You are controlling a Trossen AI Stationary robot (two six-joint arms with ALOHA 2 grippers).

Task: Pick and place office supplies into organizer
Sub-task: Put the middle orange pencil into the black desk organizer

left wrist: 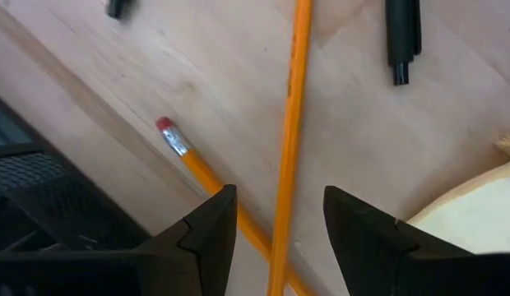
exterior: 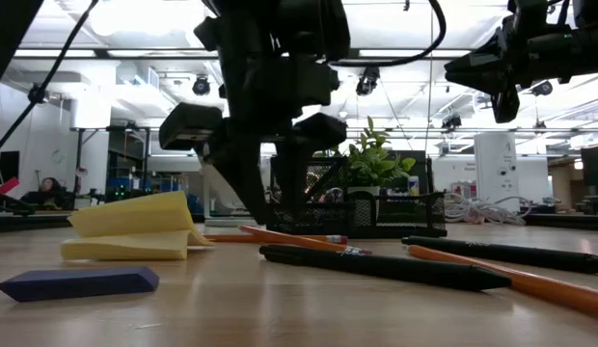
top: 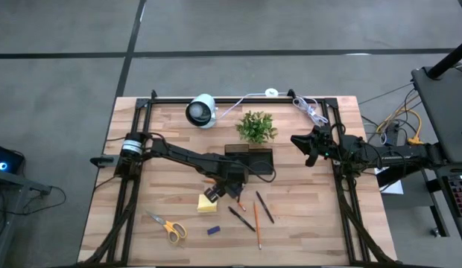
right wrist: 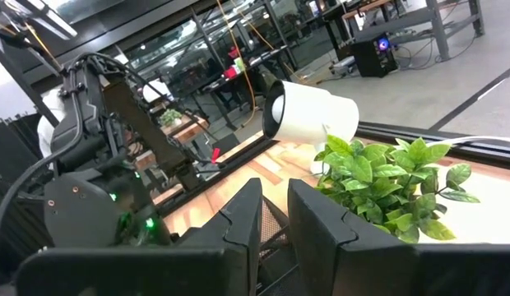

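The left gripper (left wrist: 275, 226) hangs low over the table, its jaws partly open and empty, straddling two crossed orange pencils (left wrist: 288, 140) without visibly touching either. One pencil shows a red eraser tip. Just beside the gripper lie the yellow sticky-note pad (top: 209, 202) and a black pen (left wrist: 402, 37). The black organizer (top: 250, 158) sits right behind it, in front of the plant (top: 256, 126). The right gripper (top: 311, 147) waits above the table's right side, its fingers narrowly apart and empty. No readable writing shows anywhere.
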